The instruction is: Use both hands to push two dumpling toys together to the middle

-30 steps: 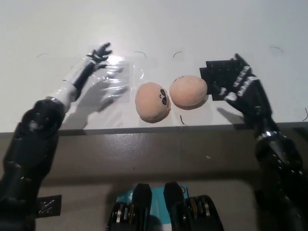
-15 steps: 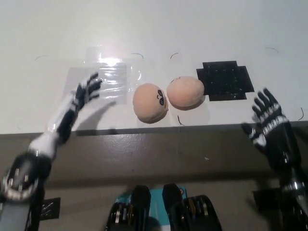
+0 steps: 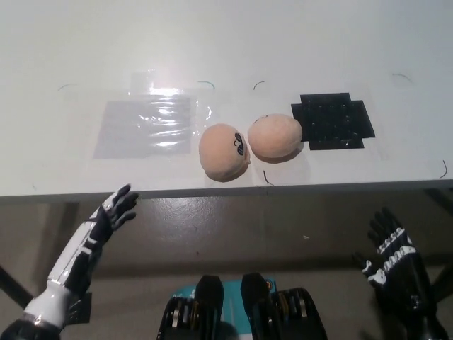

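Two peach dumpling toys lie touching near the table's front edge. The left dumpling toy [image 3: 224, 151] shows a small black face mark, and the right dumpling toy [image 3: 274, 136] sits slightly farther back. My left hand [image 3: 113, 212] hangs in front of the table edge at the lower left, open with fingers spread, holding nothing. Down at the lower right, my black right hand [image 3: 388, 251] is also open, in front of the table and away from both toys.
The white table [image 3: 226, 42] carries a clear plastic sheet [image 3: 148, 124] left of the toys and a black square pad [image 3: 333, 120] to their right. Its front edge [image 3: 226, 193] runs across the middle of the view, with floor below.
Both hands have pulled back from the tabletop past its front edge. The two dumpling toys stay touching in the same place.
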`<state>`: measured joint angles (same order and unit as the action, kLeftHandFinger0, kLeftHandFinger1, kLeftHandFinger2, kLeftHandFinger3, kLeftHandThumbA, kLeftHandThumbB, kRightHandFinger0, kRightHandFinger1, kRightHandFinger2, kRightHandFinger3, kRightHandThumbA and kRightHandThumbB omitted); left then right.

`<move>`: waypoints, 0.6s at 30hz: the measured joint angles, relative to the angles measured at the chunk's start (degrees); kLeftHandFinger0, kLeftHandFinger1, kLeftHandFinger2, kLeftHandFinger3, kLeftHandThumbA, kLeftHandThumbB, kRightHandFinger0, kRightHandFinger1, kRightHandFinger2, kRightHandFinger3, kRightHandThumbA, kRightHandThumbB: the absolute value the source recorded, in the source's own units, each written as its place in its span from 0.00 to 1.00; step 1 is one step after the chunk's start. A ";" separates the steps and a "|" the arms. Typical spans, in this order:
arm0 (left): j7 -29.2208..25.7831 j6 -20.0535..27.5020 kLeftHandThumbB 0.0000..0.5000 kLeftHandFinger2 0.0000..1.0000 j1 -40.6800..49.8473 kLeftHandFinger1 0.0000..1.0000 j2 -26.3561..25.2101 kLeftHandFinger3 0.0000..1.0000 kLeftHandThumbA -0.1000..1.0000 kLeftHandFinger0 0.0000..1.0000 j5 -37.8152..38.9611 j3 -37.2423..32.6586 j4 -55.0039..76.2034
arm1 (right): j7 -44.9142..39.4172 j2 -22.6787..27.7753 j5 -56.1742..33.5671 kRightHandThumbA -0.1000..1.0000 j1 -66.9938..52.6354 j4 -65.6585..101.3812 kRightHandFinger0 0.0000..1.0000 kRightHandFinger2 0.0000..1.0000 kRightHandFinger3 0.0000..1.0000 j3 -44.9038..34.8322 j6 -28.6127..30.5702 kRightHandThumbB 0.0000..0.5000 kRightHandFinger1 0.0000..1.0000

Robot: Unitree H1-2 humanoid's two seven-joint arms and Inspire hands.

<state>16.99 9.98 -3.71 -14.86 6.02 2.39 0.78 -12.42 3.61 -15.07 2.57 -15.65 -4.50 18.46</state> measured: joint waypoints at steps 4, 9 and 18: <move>-0.01 0.96 0.42 1.00 0.78 1.00 -0.21 1.00 1.00 1.00 0.02 0.66 -6.50 | -0.46 -0.04 -0.80 1.00 0.07 -5.95 1.00 1.00 1.00 -0.30 1.30 0.63 1.00; -0.04 3.78 0.35 1.00 1.98 1.00 -0.24 1.00 1.00 1.00 -0.27 0.69 -13.83 | -0.98 -0.04 -1.38 1.00 -0.50 -12.00 1.00 1.00 1.00 -0.78 2.97 0.66 1.00; -1.59 8.11 0.32 1.00 4.08 1.00 -0.55 1.00 1.00 1.00 -3.45 0.72 -19.91 | -1.01 -0.04 -1.48 1.00 -0.76 -16.40 1.00 1.00 1.00 -1.16 4.09 0.67 1.00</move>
<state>15.40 18.09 0.37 -15.41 2.57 3.11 -19.13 -13.42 3.57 -16.55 1.80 -32.05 -5.66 22.55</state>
